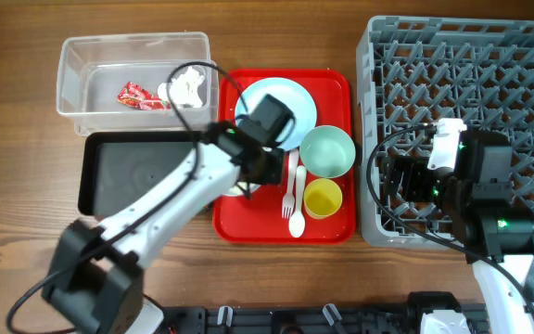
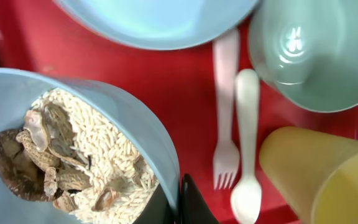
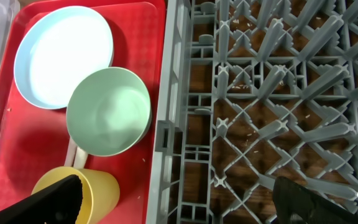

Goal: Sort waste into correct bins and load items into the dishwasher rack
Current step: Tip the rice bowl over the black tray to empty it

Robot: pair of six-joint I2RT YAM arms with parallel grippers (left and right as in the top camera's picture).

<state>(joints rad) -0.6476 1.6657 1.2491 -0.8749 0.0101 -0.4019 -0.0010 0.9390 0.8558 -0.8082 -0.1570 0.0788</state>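
left gripper: clamped on the rim of the pale blue bowl, at the left edge of the red serving tray; rice scraps with brown bits inside.
right gripper: fingers wide apart, above the left edge of the dishwasher rack.
on tray: plate, mint bowl, yellow cup, fork, spoon.
clear tub, far left: wrapper, tissue.

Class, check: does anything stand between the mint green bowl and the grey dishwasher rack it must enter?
Only the near wall of the large grey plastic rack, beside the flat red tray; the round mint green bowl would need lifting over it. Nothing else visible.
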